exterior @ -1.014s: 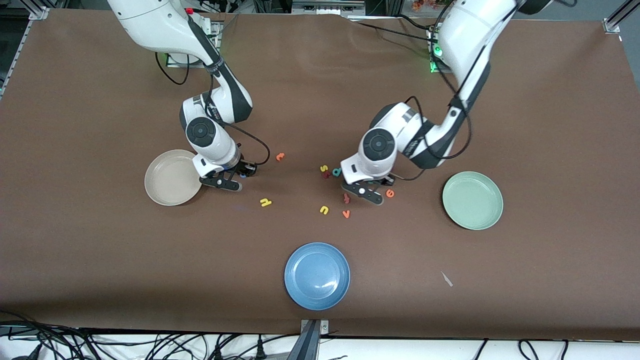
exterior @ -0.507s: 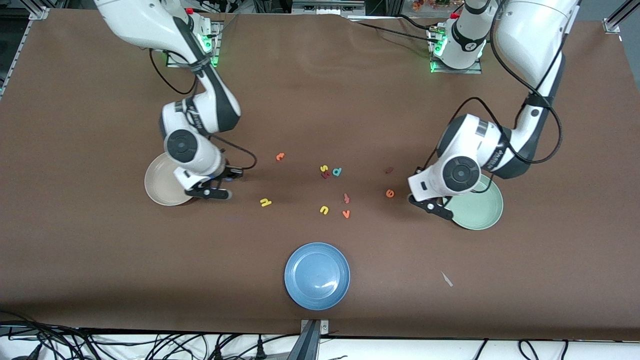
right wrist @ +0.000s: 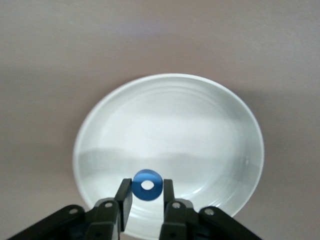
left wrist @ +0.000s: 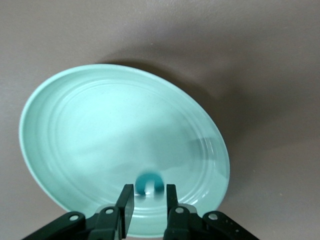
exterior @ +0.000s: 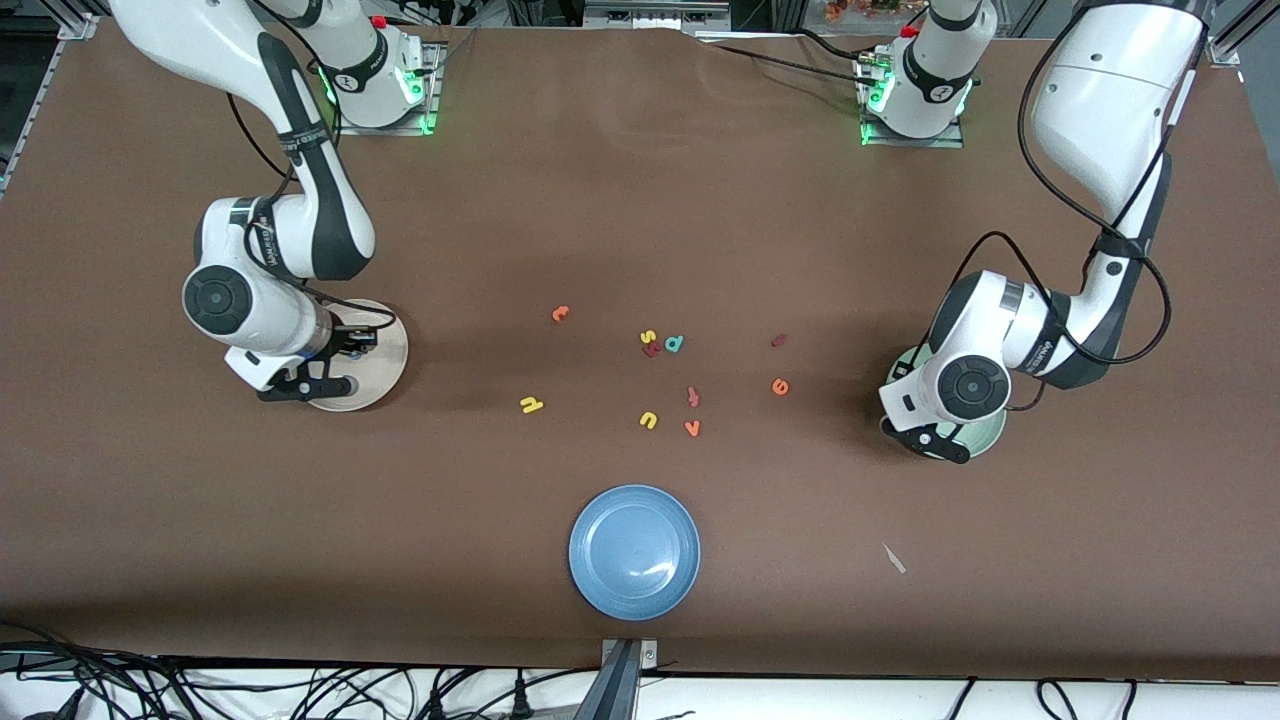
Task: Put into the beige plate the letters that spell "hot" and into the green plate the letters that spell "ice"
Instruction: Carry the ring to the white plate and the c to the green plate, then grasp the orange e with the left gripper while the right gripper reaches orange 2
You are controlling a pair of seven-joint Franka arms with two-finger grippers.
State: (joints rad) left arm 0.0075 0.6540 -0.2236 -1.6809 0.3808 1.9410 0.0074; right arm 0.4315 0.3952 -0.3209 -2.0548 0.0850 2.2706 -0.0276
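From my remote station I see the blue o [right wrist: 147, 185] between the fingers of the right end effector [right wrist: 146, 196], which grips it above the beige plate [right wrist: 200, 125] at the right arm's end of the worktop [exterior: 640, 220]. The teal c [left wrist: 150, 182] sits likewise between the fingers of the left end effector [left wrist: 150, 200], gripped over the green plate [left wrist: 100, 135] at the left arm's end. The remaining letters lie loose at mid-worktop between the two plates: the yellow h [exterior: 531, 405], the orange t [exterior: 560, 313], the orange e [exterior: 780, 386] and the maroon i [exterior: 779, 340]. Among them lie a yellow s [exterior: 647, 337] touching a dark red letter [exterior: 652, 350], a teal d [exterior: 674, 344], a yellow u [exterior: 649, 420] and an orange v [exterior: 692, 428]. The blue plate [exterior: 634, 551] lies nearest the front camera.
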